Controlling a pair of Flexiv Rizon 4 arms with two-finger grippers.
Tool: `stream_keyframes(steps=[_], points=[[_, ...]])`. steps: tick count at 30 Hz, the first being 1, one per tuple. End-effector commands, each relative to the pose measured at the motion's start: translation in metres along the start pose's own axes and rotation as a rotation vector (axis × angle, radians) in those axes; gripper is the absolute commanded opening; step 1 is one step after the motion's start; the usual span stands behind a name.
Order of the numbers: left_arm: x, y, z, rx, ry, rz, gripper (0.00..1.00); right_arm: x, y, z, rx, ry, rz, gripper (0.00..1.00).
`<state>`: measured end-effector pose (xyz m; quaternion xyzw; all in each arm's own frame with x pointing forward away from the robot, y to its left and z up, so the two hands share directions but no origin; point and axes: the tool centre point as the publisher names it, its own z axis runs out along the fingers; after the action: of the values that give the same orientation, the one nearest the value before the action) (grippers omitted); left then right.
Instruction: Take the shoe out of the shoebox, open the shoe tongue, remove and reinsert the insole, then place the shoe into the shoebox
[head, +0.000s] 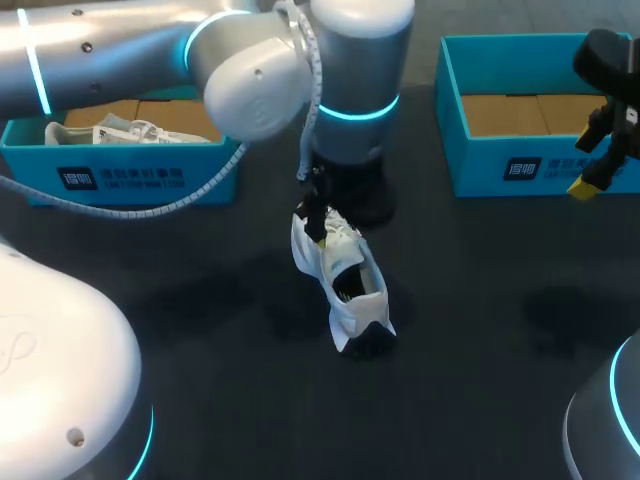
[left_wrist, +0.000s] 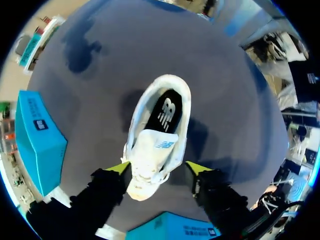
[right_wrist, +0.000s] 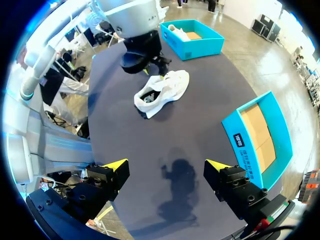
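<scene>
A white shoe (head: 345, 275) with a black insole (left_wrist: 166, 111) stands on the dark table (head: 200, 330) at its middle. The tongue (left_wrist: 152, 147) is lying toward the shoe's opening. My left gripper (head: 318, 215) hangs right above the shoe's front. In the left wrist view the left gripper (left_wrist: 160, 167) is open and straddles the toe end; one yellow tip is at the shoe's edge and the other stands clear of it. My right gripper (head: 600, 165) is open and holds nothing, high at the far right by the empty blue shoebox (head: 520, 110). In the right wrist view the shoe (right_wrist: 162, 92) lies well ahead of the right gripper (right_wrist: 167, 167).
A second blue shoebox (head: 120, 140) at the far left holds another white shoe (head: 125, 130). The left arm's wide elbow (head: 260, 85) hangs over the back middle. The robot's white base (head: 60, 380) fills the near left corner.
</scene>
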<state>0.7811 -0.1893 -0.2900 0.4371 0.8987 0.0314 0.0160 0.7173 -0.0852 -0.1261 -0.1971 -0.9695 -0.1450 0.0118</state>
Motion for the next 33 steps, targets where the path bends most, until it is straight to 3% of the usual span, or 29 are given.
stream_keyframes(steps=[1, 16, 20, 24, 28, 30, 33], points=[[0.008, 0.003, -0.003, 0.004, -0.013, 0.005, 1.0, -0.002, 0.002, 0.0, 0.005, 0.003, 0.002, 1.0], [0.008, 0.003, -0.003, 0.004, -0.013, 0.005, 1.0, -0.002, 0.002, 0.0, 0.005, 0.003, 0.002, 1.0], [0.008, 0.001, -0.006, 0.005, -0.009, -0.199, 1.0, -0.002, 0.002, 0.0, 0.005, 0.003, 0.002, 1.0], [0.01, 0.0, -0.01, 0.064, 0.008, -0.409, 1.0, -0.002, 0.002, 0.0, 0.005, 0.003, 0.002, 1.0], [0.012, -0.009, -0.014, 0.027, 0.007, -0.612, 1.0, -0.002, 0.002, 0.0, 0.005, 0.003, 0.002, 1.0], [0.013, -0.011, -0.016, 0.084, 0.041, -0.743, 1.0, -0.002, 0.002, 0.0, 0.005, 0.003, 0.002, 1.0], [0.017, -0.019, -0.019, 0.11, 0.049, -0.887, 1.0, -0.002, 0.002, 0.0, 0.005, 0.003, 0.002, 1.0]])
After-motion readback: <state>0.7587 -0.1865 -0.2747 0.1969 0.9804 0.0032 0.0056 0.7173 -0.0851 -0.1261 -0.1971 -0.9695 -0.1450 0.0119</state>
